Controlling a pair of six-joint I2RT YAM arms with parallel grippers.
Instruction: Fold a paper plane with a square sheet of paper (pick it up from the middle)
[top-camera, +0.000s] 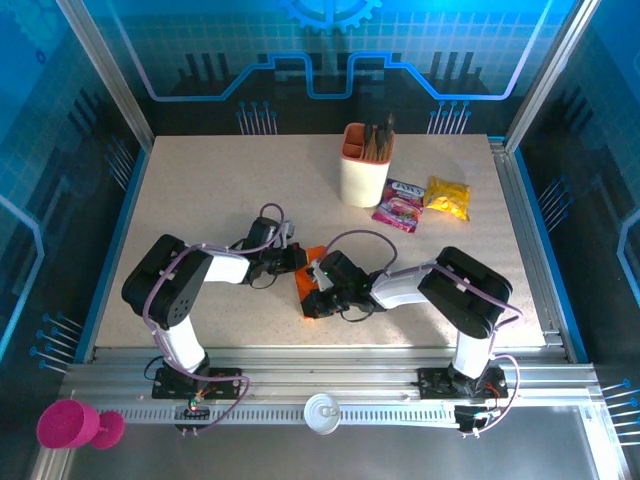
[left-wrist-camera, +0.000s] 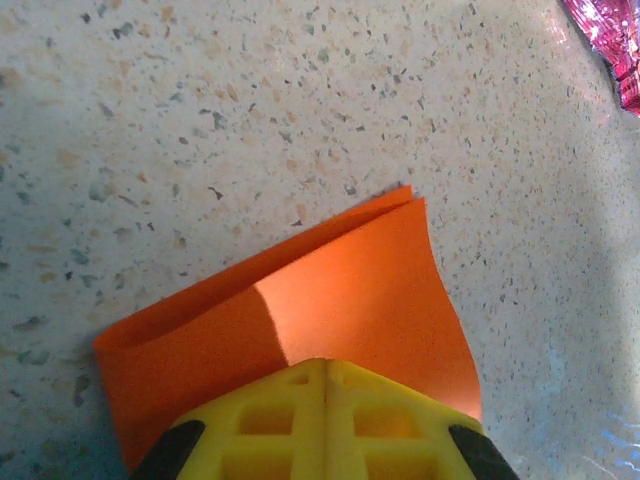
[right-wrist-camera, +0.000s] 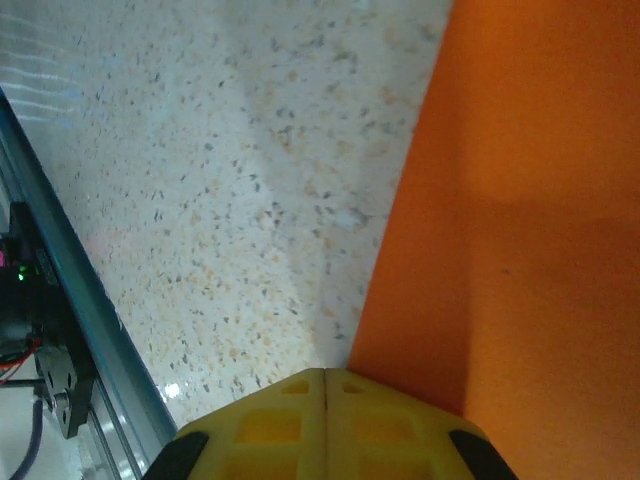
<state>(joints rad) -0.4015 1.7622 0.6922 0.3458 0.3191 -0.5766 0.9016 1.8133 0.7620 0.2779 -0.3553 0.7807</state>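
Two arms reach in from the near edge and meet mid-table over the square sheet of thin bright orange paper (top-camera: 304, 285), which lies on the speckled beige tabletop (top-camera: 200, 190). Left gripper (left-wrist-camera: 325, 365): yellow fingers pressed together, tips at the sheet's left side, toward its far end. The sheet is doubled over here, with two layers showing at the far corner and the right side bowed up slightly. Right gripper (right-wrist-camera: 325, 375): fingers likewise pressed together at the sheet's edge, orange running off to the right. Pinching or merely pressing down, I cannot tell for either. Judged step: an early fold, setting the first crease, with no pointed nose yet. The next move likely calls for one tip to pin the layers while the other runs along the fold, edges kept matched, since thin paper may skid or buckle. Farther back, well apart: beige-and-orange cylindrical pen cup (top-camera: 365, 165), pink foil snack packet (top-camera: 398, 207), yellow snack packet (top-camera: 448, 197).
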